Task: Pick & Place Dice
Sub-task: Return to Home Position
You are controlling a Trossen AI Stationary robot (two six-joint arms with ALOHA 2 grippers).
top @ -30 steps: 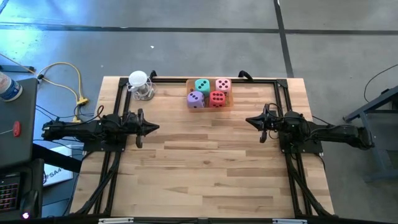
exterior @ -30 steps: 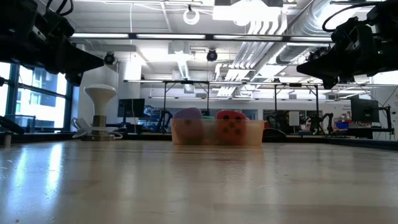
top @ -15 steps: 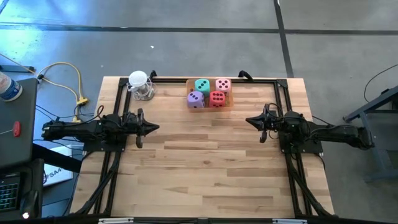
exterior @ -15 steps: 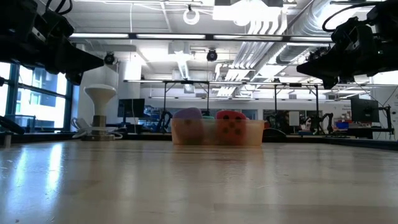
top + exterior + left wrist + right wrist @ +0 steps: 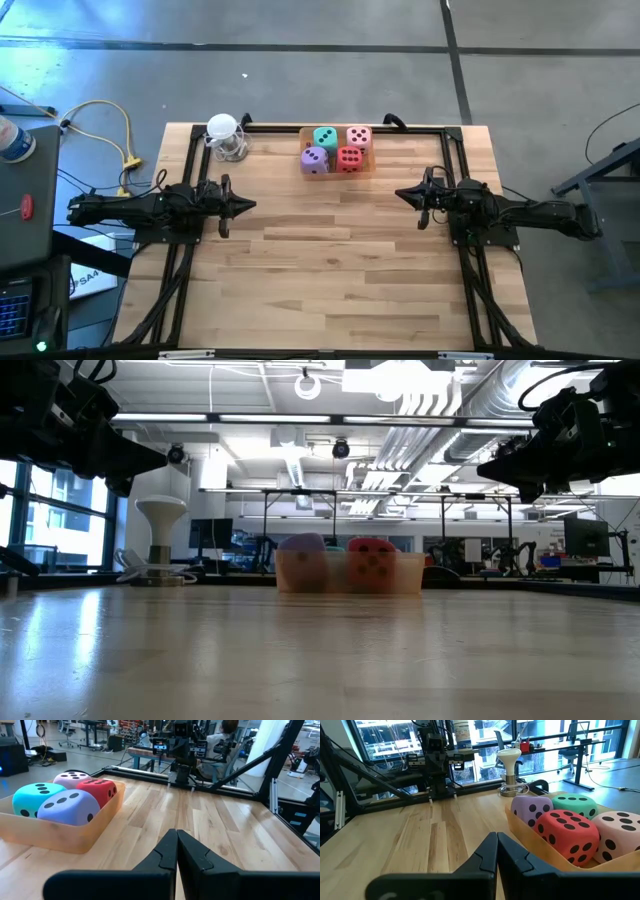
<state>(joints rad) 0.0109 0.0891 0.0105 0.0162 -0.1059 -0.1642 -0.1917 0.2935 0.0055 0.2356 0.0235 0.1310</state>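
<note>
1. Nearest edge first: the front of the wooden surface [image 5: 330, 270] carries no die that I can spot, so nothing looks left to pick.
2. Halfway back, the left gripper [image 5: 248, 205] hangs over the left side of the surface. Its fingers are pressed together on nothing and the tip points inward.
3. Opposite it, the right gripper [image 5: 402, 194] mirrors that pose over the right side, likewise clenched and empty.
4. Past both, at the far edge and roughly centred, sits the orange bin [image 5: 338, 174], and all four dice are inside it.
5. In the bin's nearer row, the purple die [image 5: 315, 158] is on the left and the red die [image 5: 349, 158] on the right, side by side with a small gap between them.
6. In the row behind, the teal die [image 5: 325, 137] is on the left and the pink die [image 5: 359, 137] on the right, so the four pack two by two.
7. The bin lies ahead of and between the two grippers, well apart from each. The purple die is the closest one to the left gripper and the red die the closest to the right.
8. My call is that the placing is finished. All that could remain is the arms settling at rest, and they look parked.
9. Farthest off, a white stand [image 5: 225, 135] sits near the far left corner, apart from the bin and no part of the job.
</note>
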